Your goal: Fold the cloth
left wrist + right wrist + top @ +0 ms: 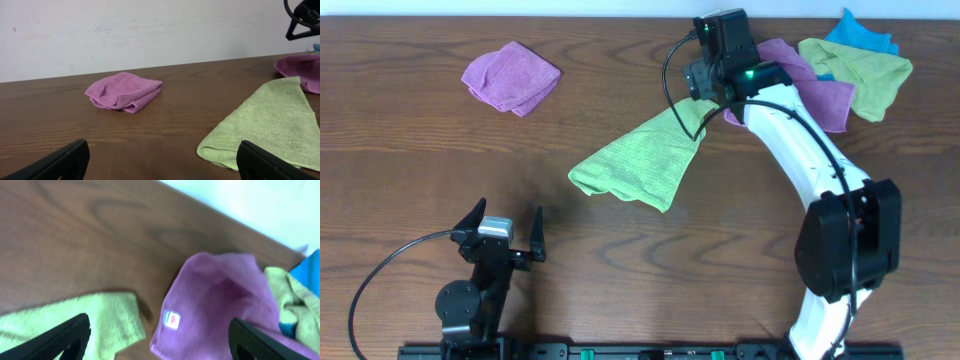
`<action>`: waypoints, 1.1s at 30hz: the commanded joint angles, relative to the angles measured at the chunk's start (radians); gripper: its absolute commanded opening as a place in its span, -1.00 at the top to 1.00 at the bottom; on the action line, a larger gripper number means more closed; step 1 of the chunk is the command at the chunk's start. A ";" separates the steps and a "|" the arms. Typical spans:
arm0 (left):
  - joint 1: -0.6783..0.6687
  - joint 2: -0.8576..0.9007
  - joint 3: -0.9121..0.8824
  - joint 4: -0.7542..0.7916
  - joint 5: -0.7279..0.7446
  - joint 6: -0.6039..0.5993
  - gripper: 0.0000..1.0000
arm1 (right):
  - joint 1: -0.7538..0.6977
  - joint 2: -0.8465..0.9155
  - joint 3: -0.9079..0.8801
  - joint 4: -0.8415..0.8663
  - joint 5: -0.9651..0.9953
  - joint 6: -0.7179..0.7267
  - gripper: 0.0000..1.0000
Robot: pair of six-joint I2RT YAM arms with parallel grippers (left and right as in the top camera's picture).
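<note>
The lime-green cloth (640,160) lies crumpled in a rough triangle at mid-table, partly folded over itself, its tag not visible. It also shows in the left wrist view (270,125) and the right wrist view (100,320). My right gripper (703,92) hovers over the cloth's far right corner. In its wrist view the jaws (157,340) are open and empty, spanning that corner and a purple cloth's edge. My left gripper (505,235) is open and empty near the front left, well left of the cloth, jaws (162,160) apart.
A folded purple cloth (510,77) lies at the back left (125,91). At the back right a pile holds a purple cloth with a white tag (810,85) (215,305), a paler green cloth (865,70) and a blue cloth (860,35).
</note>
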 commanded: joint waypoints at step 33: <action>-0.003 -0.007 -0.034 -0.012 0.000 0.018 -0.90 | 0.117 -0.129 -0.481 -0.188 -0.701 0.411 -0.47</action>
